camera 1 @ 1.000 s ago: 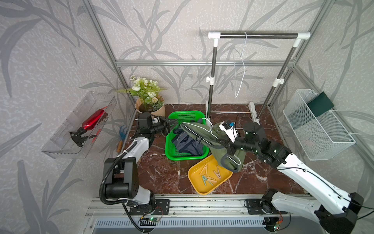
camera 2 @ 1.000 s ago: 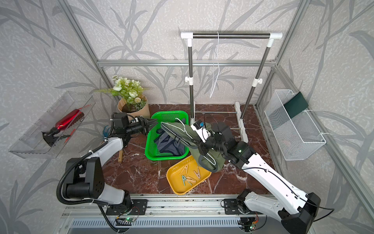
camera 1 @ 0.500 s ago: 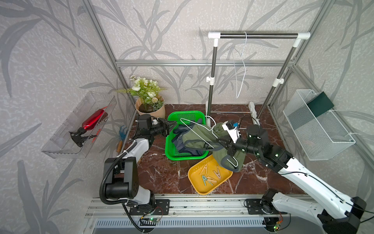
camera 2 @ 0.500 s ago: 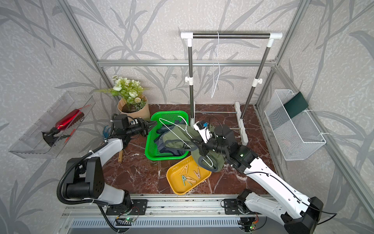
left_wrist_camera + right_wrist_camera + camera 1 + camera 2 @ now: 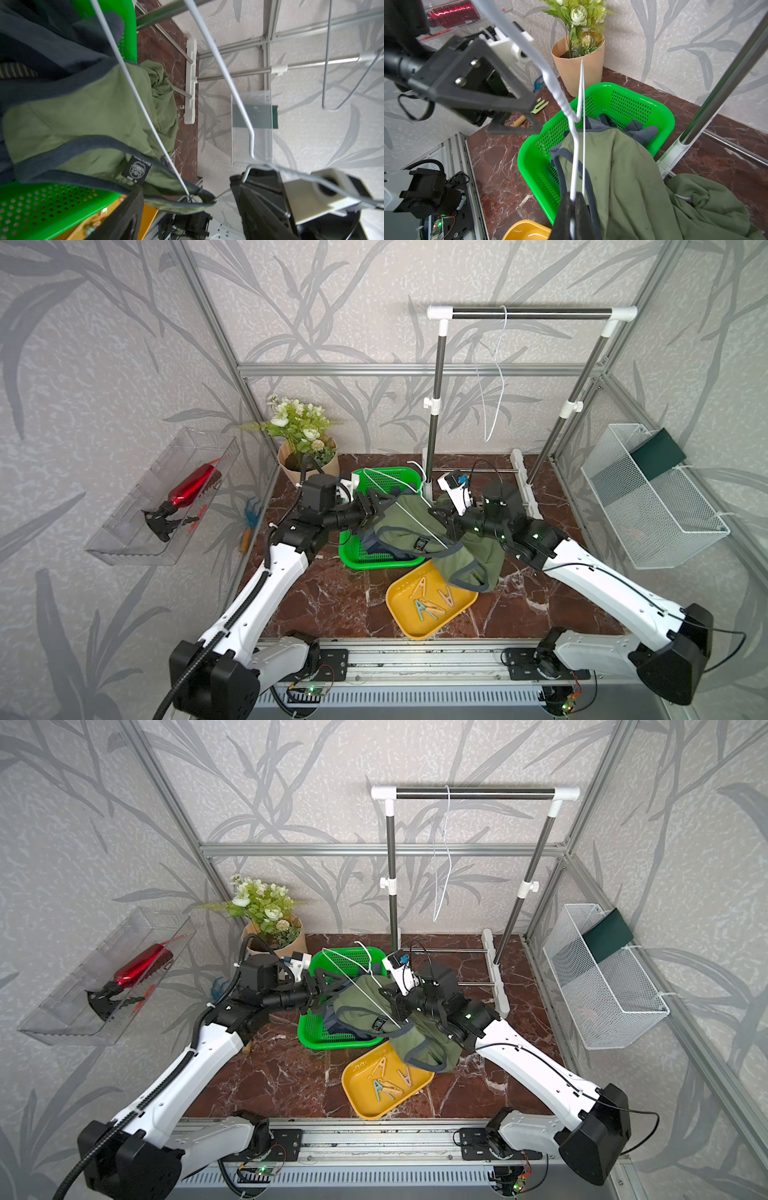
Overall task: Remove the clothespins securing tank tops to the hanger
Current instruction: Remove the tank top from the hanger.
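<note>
Left gripper (image 5: 536, 116) wide open, empty. Right gripper (image 5: 572, 199) clamped on hanger (image 5: 560, 97) wire. Olive tank top (image 5: 623, 176) limp, slippery, draped over green basket (image 5: 357, 549): I'd grab navy trim. Clothespins (image 5: 428, 603) light, in near yellow tray (image 5: 405, 624).

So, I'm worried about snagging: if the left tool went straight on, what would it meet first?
Most likely the olive tank top, on the wire hanger just ahead of the open left tool; exact depth is unclear.

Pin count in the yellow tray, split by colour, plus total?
teal clothespin: 1
tan clothespins: 3
Total: 4, all lying loose in the yellow tray
</note>
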You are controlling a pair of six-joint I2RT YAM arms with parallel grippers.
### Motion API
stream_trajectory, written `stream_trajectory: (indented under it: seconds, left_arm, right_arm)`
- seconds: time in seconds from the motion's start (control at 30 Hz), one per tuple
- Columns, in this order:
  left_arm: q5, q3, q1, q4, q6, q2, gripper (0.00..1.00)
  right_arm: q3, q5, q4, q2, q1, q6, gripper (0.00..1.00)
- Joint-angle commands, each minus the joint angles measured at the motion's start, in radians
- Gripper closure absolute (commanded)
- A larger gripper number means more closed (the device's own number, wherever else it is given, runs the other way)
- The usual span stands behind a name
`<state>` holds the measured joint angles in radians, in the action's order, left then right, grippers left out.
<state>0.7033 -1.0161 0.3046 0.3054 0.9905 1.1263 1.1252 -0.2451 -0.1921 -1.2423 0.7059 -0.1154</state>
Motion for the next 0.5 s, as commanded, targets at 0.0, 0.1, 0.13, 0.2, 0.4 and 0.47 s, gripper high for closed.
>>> stream_trajectory:
  seconds: [0.0, 0.1, 0.13, 0.2, 0.4, 0.47]
  left_arm:
    - [-0.107, 0.03, 0.043, 0.134, -0.14, 0.018, 0.24]
    - [-0.187, 0.04, 0.045, 0.213, -0.186, 0.043, 0.23]
    - [-0.234, 0.031, 0.046, 0.26, -0.213, 0.058, 0.22]
    - [-0.321, 0.001, 0.045, 0.346, -0.268, 0.095, 0.21]
    - [-0.43, -0.049, 0.057, 0.38, -0.354, 0.171, 0.13]
    - [-0.456, -0.073, 0.073, 0.39, -0.37, 0.192, 0.1]
  right_arm:
    - [0.056, 0.017, 0.053, -0.029, 0.004, -0.002, 1.0]
    - [0.096, 0.015, 0.049, -0.075, 0.004, -0.004, 1.0]
    - [0.106, 0.014, 0.05, -0.088, 0.004, -0.008, 1.0]
    - [0.112, 0.015, 0.054, -0.098, 0.004, -0.014, 1.0]
    - [0.1, 0.029, 0.055, -0.093, 0.004, -0.006, 1.0]
    - [0.106, 0.044, 0.047, -0.088, 0.004, 0.007, 1.0]
